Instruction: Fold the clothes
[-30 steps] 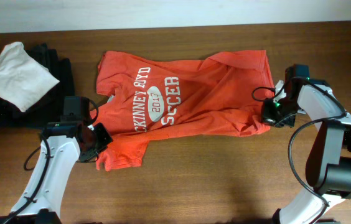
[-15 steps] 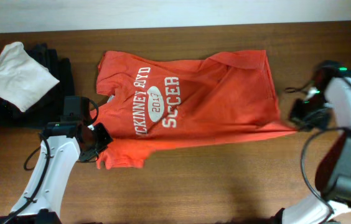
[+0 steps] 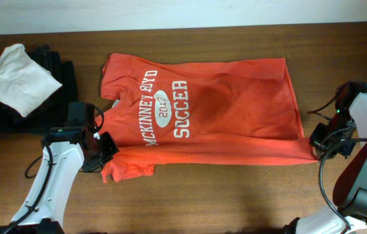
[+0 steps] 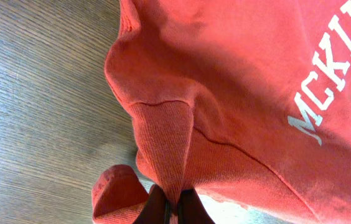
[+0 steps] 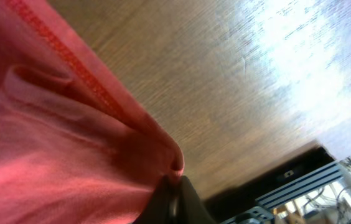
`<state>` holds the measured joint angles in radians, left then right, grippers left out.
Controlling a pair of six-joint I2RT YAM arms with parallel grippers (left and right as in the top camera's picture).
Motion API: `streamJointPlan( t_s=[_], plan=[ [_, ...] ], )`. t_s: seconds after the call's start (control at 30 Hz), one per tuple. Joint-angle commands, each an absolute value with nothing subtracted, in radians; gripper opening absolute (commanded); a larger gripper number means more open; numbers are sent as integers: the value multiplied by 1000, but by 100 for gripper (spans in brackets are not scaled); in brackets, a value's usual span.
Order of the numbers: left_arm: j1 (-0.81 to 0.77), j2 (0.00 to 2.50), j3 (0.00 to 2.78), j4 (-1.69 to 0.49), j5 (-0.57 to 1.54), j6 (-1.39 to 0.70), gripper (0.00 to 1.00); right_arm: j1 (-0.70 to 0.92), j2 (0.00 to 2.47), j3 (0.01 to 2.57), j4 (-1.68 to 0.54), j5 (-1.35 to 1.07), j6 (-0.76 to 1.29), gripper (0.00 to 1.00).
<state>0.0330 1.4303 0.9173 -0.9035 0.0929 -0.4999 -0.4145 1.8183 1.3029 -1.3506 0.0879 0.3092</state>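
An orange T-shirt [image 3: 203, 120] with white "McKinney Boyd Soccer" print lies spread flat across the wooden table, collar to the left. My left gripper [image 3: 103, 151] is shut on the shirt's sleeve at the front left; the left wrist view shows the pinched fabric [image 4: 163, 137] between the jaws [image 4: 177, 211]. My right gripper [image 3: 315, 144] is shut on the shirt's front right hem corner, pulled taut; the right wrist view shows the hem [image 5: 88, 124] clamped in the jaws [image 5: 174, 194].
A pile of dark clothes [image 3: 53, 65] with a white garment [image 3: 17, 78] on top sits at the back left. The table's front half is bare wood [image 3: 222, 195]. The table edge shows in the right wrist view [image 5: 275, 180].
My right gripper has pulled the shirt's hem corner to the right and toward the front, stretching the crumpled right side flat. The left gripper has stayed holding the sleeve.
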Motion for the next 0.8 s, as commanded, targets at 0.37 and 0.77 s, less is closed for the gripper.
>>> streamJointPlan(
  t_s=[0.37,0.77],
  plan=[
    [33,1427,918,-898,82,-480,1,-418,1815,1188,-1318,40,319,76],
    [33,1427,918,-897,83,-480,1,-388,1815,956,-998,-155,260,78]
  ],
)
